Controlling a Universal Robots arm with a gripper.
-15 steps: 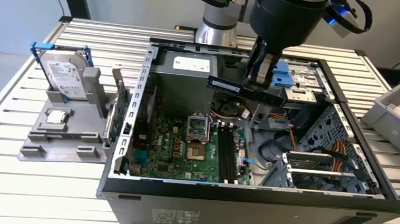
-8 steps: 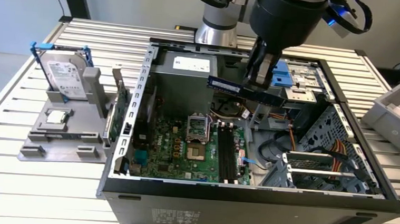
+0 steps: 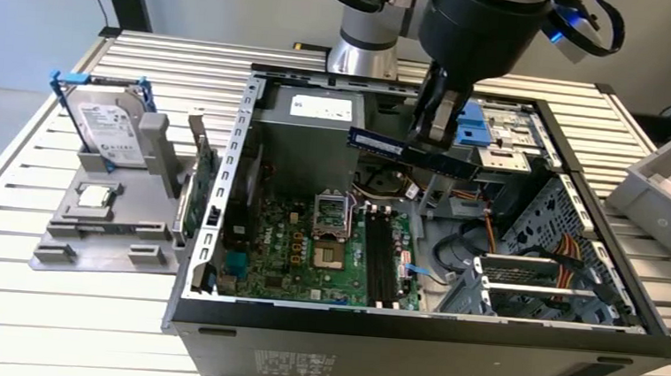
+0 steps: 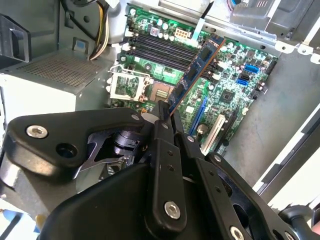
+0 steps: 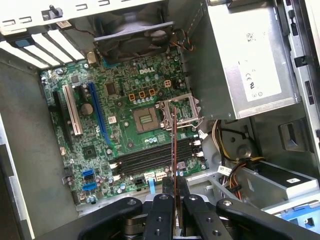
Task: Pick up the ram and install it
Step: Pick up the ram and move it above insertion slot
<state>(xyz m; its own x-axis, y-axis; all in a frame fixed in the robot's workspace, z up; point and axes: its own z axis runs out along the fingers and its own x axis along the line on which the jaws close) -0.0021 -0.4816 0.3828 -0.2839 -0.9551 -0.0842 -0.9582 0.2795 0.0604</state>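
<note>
Pinching the ram (image 3: 381, 144) by its flat faces in the end effector (image 3: 431, 140), above the motherboard (image 3: 296, 247), touching nothing; contact edge left free, probably for seating, though crosswise to the motherboard's black slots (image 3: 380, 260).

The ram (image 3: 380, 144), held by the tool (image 3: 431, 143), hangs above the motherboard (image 3: 285, 238).

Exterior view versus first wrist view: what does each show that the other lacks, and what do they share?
Exterior view: the hard drive and a grey bin, both outside the case. First wrist view: the case fan and the blue slot. Shared: the pincer shut on the ram, above the motherboard.
</note>
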